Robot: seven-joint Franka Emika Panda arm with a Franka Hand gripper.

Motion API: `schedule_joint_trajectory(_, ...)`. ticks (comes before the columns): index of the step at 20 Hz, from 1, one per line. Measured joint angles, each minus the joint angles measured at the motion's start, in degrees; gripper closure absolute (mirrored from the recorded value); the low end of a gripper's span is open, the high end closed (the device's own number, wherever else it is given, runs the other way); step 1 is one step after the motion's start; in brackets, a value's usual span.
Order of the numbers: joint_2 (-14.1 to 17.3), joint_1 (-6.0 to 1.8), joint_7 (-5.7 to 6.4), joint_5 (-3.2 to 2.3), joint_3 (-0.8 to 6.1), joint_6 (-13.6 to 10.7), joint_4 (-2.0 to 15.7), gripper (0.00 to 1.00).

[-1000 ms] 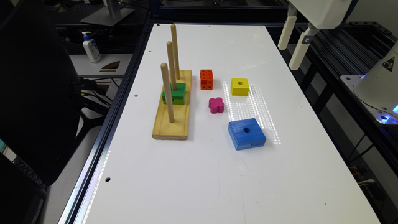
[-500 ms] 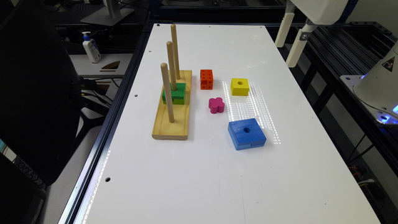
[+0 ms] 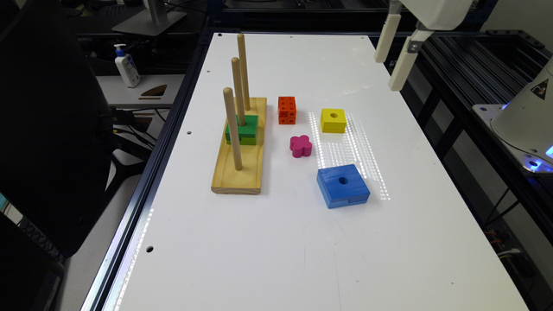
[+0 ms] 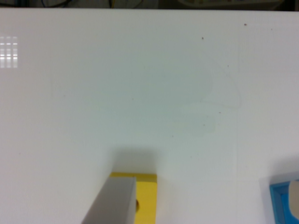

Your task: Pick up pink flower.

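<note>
Gripper (image 3: 394, 54) has drifted toward the exterior view's left, high above the table (image 3: 276, 242); pink flower (image 3: 300, 145) untouched; finger spacing impossible to tell

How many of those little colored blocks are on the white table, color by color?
Pink flower: 1
Orange cube: 1
Yellow block: 1
Blue block: 1
Green block, on the wooden peg stand: 1
Total: 5 blocks
</note>
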Motion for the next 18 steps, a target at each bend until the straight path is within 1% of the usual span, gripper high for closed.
schedule_joint_trajectory(4,3.2,0.0,0.24,0.0,0.24,1.4,1.63,0.0)
schedule_joint_trajectory(7,4.7,0.0,0.38,0.0,0.34,1.6,2.71,0.0)
schedule_joint_trajectory(12,5.5,0.0,0.62,0.0,0.56,1.6,3.56,0.0)
schedule_joint_trajectory(18,6.3,0.0,0.93,0.01,1.01,1.6,4.74,0.0)
